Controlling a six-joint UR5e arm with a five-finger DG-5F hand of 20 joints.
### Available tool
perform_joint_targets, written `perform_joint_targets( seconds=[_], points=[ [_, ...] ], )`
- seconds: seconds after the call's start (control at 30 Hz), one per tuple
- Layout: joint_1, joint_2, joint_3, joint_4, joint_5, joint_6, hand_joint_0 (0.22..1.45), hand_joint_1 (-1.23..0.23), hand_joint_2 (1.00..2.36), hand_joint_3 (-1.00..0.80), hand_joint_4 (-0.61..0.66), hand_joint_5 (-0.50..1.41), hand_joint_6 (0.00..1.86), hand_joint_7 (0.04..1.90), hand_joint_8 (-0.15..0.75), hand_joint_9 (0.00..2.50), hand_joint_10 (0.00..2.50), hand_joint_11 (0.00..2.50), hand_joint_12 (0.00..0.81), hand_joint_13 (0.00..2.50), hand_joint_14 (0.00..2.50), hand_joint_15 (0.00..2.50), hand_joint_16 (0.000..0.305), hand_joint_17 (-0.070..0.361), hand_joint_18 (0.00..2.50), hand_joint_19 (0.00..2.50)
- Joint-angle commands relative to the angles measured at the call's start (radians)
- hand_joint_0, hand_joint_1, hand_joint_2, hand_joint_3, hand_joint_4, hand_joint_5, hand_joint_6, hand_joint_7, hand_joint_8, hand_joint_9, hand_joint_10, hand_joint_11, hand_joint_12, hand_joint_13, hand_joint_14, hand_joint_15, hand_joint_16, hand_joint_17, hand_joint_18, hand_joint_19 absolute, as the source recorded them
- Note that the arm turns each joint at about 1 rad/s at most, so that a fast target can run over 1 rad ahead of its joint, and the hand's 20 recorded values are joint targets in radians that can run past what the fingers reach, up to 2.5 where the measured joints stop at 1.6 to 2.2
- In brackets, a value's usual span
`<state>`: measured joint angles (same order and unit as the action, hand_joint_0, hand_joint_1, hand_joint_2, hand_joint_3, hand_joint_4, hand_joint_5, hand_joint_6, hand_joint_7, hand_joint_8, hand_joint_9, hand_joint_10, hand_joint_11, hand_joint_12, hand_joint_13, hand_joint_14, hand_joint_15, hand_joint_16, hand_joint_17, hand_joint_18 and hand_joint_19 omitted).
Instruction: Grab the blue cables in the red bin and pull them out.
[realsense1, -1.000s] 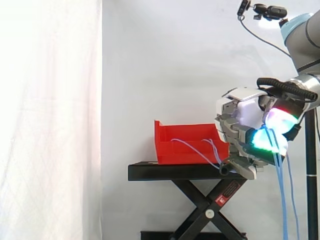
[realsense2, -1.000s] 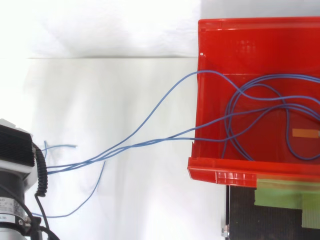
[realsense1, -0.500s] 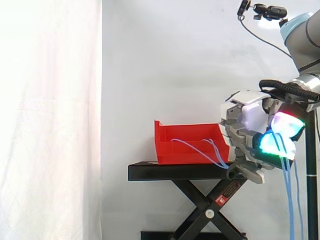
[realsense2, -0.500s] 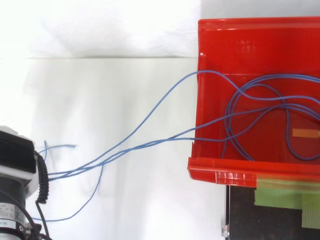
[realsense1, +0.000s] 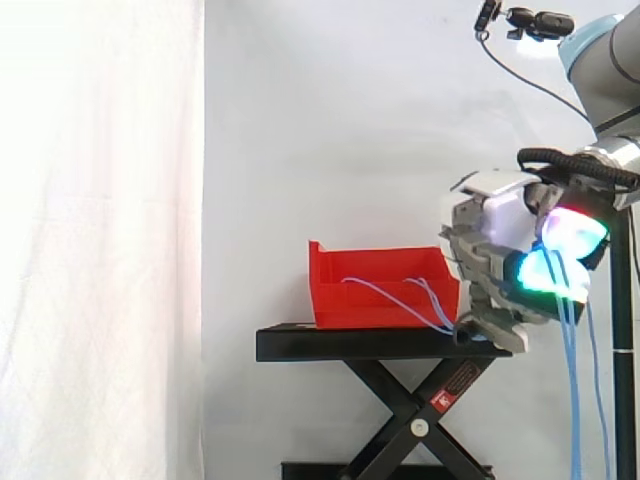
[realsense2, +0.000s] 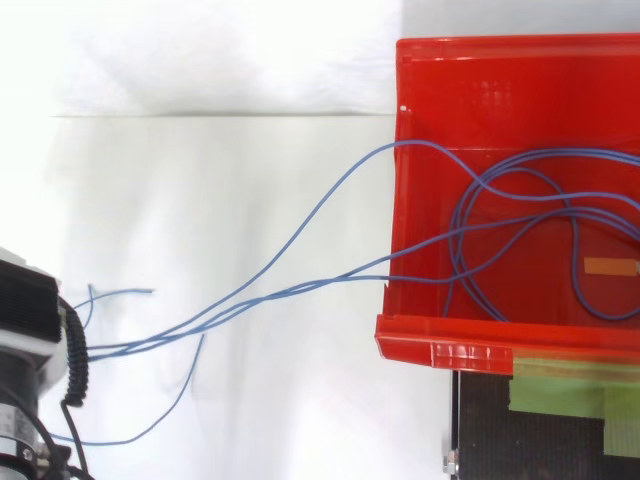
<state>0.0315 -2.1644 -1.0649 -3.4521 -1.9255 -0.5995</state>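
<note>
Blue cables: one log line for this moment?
hand: shut on blue cables | path: over red bin rim | loops: inside bin

No legible text, red-and-white sticker (realsense1: 455, 383) on stand (realsense1: 370, 344) leg, print too small to read, orange label (realsense2: 610, 266) in bin (realsense2: 480, 90), nothing readable

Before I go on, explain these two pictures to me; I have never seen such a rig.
This is a robot arm with a fingered hand; the glowing pads are its own fingertips. One picture looks level from the side, the other straight down from above. A red bin stands on a black stand before a white curtain. Thin blue cables run from the bin over its edge to the hand, whose fingers pinch them; loose ends hang below it.
</note>
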Motion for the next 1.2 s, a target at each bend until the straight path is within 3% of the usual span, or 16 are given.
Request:
perform_joint_targets(
  seconds=[0.0, 0.2, 0.37, 0.7, 0.77, 0.9, 0.97, 1.17],
  points=[
    [0.002, 0.000, 0.039, -0.002, 0.000, -0.004, 0.77, -0.76, 1.00, -1.00, -0.11, 0.64, 0.94, 0.51, 0.203, 1.16, 0.03, 1.15, 0.290, 1.39, 0.01, 1.61, 0.048, 0.108, 0.86, 0.75],
    [0.004, 0.000, 0.059, 0.007, -0.001, -0.024, 0.74, -0.77, 1.00, -1.00, -0.10, 0.63, 0.94, 0.50, 0.206, 1.14, 0.03, 1.16, 0.290, 1.39, 0.01, 1.59, 0.050, 0.112, 0.86, 0.74],
    [0.004, 0.000, 0.057, 0.062, -0.001, -0.027, 0.72, -0.76, 1.00, -1.00, -0.08, 0.62, 0.91, 0.49, 0.209, 1.13, 0.03, 1.15, 0.307, 1.38, 0.01, 1.57, 0.051, 0.115, 0.86, 0.74],
    [-0.002, -0.002, 0.049, 0.087, 0.007, 0.017, 0.71, -0.77, 1.00, -1.00, -0.09, 0.61, 0.90, 0.48, 0.217, 1.13, 0.02, 1.14, 0.318, 1.37, 0.01, 1.55, 0.052, 0.117, 0.86, 0.73],
    [-0.005, -0.002, 0.031, 0.128, 0.028, 0.047, 0.71, -0.78, 1.00, -1.00, -0.08, 0.62, 0.89, 0.48, 0.218, 1.12, 0.03, 1.14, 0.320, 1.37, 0.01, 1.54, 0.052, 0.116, 0.86, 0.73],
    [0.001, -0.002, -0.009, 0.245, 0.109, 0.160, 0.71, -0.78, 1.00, -1.00, -0.09, 0.62, 0.89, 0.48, 0.216, 1.12, 0.02, 1.13, 0.315, 1.36, 0.01, 1.54, 0.052, 0.116, 0.86, 0.73],
    [0.002, -0.002, -0.021, 0.280, 0.128, 0.194, 0.71, -0.78, 1.00, -1.00, -0.09, 0.62, 0.89, 0.48, 0.219, 1.12, 0.02, 1.13, 0.315, 1.36, 0.01, 1.53, 0.052, 0.116, 0.85, 0.73],
    [0.014, -0.002, -0.092, 0.472, 0.197, 0.307, 0.71, -0.78, 1.00, -1.00, -0.08, 0.61, 0.90, 0.49, 0.214, 1.11, 0.02, 1.12, 0.315, 1.35, 0.01, 1.54, 0.052, 0.117, 0.85, 0.74]
  ],
)
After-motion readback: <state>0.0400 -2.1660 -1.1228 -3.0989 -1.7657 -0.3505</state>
